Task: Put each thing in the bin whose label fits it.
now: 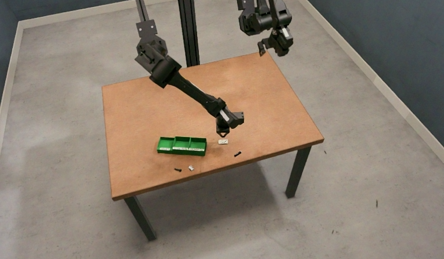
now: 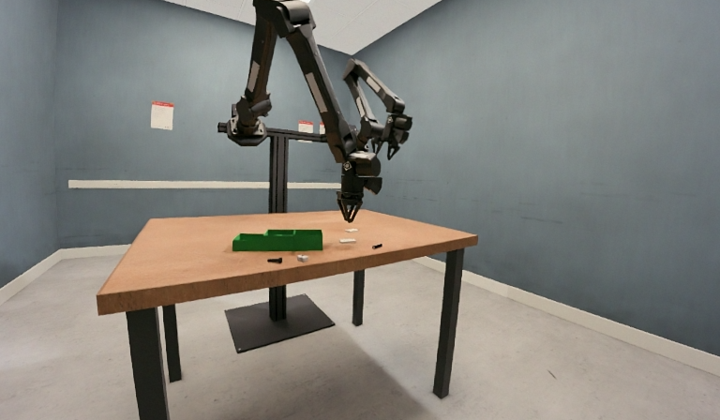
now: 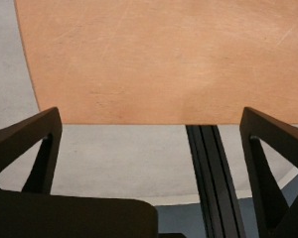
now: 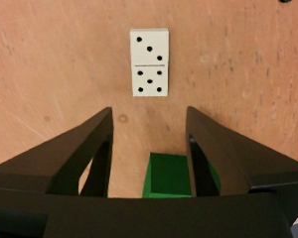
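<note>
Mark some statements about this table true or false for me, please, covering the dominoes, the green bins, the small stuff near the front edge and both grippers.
1. The right gripper is clamped on a domino. False: its fingers stand apart with nothing between them.
2. The domino nearest the green bins shows three pips on one half and five on the other. True.
3. The black bolt-like piece lies inside a bin. False: it is on the table, outside the bins.
4. The left gripper is open. True.
</note>
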### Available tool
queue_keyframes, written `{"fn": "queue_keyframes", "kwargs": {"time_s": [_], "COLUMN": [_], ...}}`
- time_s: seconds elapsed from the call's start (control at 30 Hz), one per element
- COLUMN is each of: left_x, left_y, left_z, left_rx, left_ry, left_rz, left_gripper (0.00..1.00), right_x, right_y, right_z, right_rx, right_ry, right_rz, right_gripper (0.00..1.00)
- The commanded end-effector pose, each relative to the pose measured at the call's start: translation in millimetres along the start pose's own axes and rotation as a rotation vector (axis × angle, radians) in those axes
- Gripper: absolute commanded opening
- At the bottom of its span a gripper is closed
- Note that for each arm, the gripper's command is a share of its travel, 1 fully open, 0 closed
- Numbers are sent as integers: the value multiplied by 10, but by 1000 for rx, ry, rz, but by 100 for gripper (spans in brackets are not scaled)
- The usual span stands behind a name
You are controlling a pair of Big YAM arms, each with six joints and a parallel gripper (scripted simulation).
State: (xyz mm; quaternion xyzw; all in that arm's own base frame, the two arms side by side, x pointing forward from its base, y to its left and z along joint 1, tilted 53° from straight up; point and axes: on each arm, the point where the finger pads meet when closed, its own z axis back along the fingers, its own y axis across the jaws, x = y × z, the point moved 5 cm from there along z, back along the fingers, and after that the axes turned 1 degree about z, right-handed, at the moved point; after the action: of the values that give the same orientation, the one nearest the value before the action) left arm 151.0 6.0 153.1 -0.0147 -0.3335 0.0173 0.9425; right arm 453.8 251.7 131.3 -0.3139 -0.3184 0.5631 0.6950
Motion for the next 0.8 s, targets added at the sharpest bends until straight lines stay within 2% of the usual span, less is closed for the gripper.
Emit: {"fn": "queue_keyframes", "kwargs": {"time_s": [0.0, 0.3, 0.33, 0.43, 0.77], "left_x": [173, 173, 173, 173, 173], "left_y": [-1, -1, -1, -1, -1], "left_z": [185, 185, 185, 185, 185], "left_rx": [2, 2, 2, 2, 2], "left_ry": [-48, -48, -48, -48, -48], "left_rz": [1, 1, 1, 1, 1], "left_gripper": [100, 100, 100, 100, 100], "right_x": [13, 8, -43, -31, -63], "right_y": [-28, -33, -28, -49, -18], "right_z": [17, 19, -114, -153, -556], "right_rx": [-8, -8, -5, -9, -6], "right_ry": [-7, -7, 5, 3, 5], "right_rz": [5, 5, 8, 6, 8], "right_gripper": [39, 39, 39, 39, 39]}}
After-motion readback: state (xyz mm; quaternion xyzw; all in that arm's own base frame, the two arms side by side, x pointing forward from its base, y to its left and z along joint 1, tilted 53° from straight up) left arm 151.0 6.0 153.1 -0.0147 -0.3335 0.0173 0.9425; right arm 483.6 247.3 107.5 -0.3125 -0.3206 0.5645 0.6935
